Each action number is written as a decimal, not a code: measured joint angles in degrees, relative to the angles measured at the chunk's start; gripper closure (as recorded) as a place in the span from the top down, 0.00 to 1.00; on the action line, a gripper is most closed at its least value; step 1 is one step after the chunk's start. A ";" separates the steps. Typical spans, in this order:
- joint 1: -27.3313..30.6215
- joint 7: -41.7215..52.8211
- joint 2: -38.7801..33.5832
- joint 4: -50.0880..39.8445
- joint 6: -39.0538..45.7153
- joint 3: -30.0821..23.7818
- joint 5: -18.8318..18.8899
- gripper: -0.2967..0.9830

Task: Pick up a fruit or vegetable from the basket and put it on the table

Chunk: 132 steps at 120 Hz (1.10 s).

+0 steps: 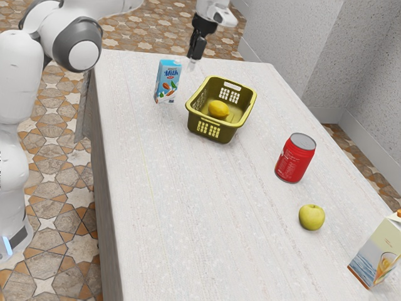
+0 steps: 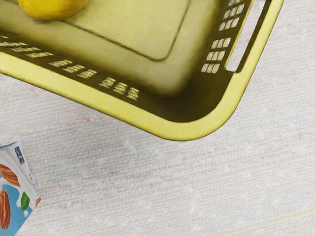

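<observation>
One yellow lemon (image 1: 218, 109) lay in the yellow-green plastic basket (image 1: 227, 133), down on its flat bottom. It was the fruit in the basket, and it was not touching the robot. The basket stood upright on the pale, streaky counter (image 1: 182, 219). It had round corners, a thick rim and rows of little holes in its sides.

High over the counter hung the black gripper (image 1: 193, 58), on the end of the white arm (image 1: 128, 5). It was near the basket and well above the counter. I could not tell if its jaws were spread or pressed together. The wrist view looked down on a round corner of the basket, with part of the lemon inside.

Just beside the basket, toward the exterior view's left, stood a blue and white milk box (image 1: 167, 81) with brown almonds on it. It stood up straight and did not touch the basket.

On the other side of the basket, toward the exterior view's right, stood a shiny red can (image 1: 296, 158) with a silver top. A round yellow-green apple (image 1: 311, 217) sat on the counter near the can, not touching it. Past the apple was a tall cream-colored carton (image 1: 377, 254) with a glass of orange drink drawn on it.
</observation>
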 joint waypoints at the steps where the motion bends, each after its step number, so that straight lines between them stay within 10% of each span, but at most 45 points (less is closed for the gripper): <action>1: 0.10 0.43 0.00 -0.01 0.33 0.01 -0.16 0.77; 47: 2.44 14.42 -1.52 2.75 6.84 -0.23 -2.94 0.77; 101: -13.66 27.47 -7.46 0.26 11.43 -3.21 -1.16 0.77; 132: -9.64 32.99 -3.21 -1.21 16.55 2.14 -1.17 0.77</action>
